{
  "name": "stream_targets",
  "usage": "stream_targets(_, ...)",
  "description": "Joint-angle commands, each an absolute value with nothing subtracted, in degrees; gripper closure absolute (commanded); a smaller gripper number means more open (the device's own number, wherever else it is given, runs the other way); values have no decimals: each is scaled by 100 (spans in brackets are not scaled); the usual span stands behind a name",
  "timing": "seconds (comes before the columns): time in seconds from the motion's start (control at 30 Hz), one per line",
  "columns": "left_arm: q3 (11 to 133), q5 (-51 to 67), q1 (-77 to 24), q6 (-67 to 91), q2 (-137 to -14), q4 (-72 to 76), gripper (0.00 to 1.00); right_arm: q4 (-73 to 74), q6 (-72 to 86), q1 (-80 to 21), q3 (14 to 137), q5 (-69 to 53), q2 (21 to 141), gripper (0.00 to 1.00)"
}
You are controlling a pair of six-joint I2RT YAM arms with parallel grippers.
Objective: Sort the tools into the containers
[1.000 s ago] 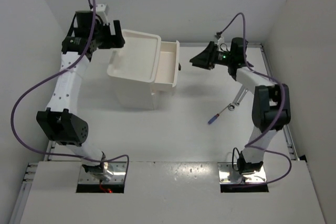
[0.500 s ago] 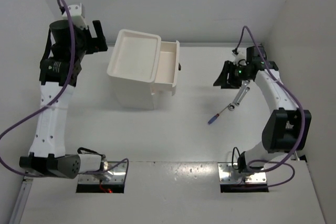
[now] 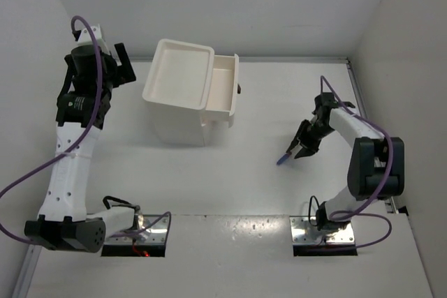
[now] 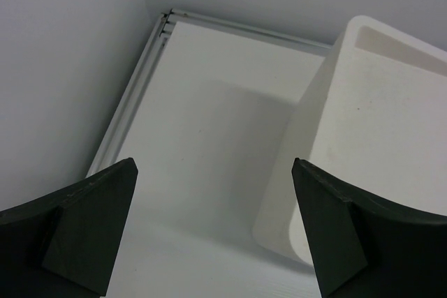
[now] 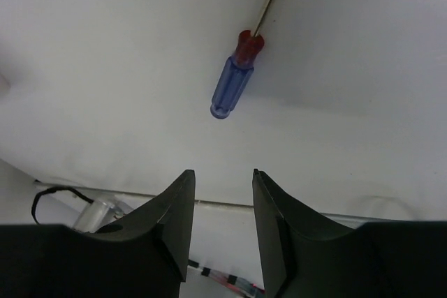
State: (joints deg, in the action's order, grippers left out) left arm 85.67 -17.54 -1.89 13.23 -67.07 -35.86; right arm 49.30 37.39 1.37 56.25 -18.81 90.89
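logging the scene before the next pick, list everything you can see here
white boxy plastic drawer unit with recessed tray top: one, white, left of table centre; its top drawer open toward the right
blue-handled screwdriver with red collar and silver shaft: one, blue, lying on the table right of centre, just ahead of the right gripper
white table: one, white, walls around it
left gripper: one, black, open, left of the drawer unit
right gripper: one, black, open, empty, by the screwdriver handle

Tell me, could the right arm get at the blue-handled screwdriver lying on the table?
Probably yes. The right gripper hangs open just short of the blue-handled screwdriver, which lies on bare table with nothing between them.
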Motion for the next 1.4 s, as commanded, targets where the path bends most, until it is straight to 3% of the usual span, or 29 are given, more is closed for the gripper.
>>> stream_targets(0.0,8491,-2013,-141,1406,-6521,-3419,0,4896,4393,71,5660,-1521,9263,61)
stream_targets(1.07,8051,-1626,141,1626,-6565,-3419,0,4386,5010,-597,6258,-677,10696,61)
stream_targets(1.27,8051,-1679,141,1626,-6565,-3419,0,4333,4887,-860,6258,-230,10696,79)
stream_targets(1.37,8051,-1679,141,1687,-6565,-3419,0,4333,4887,-914,6258,-114,10626,80)
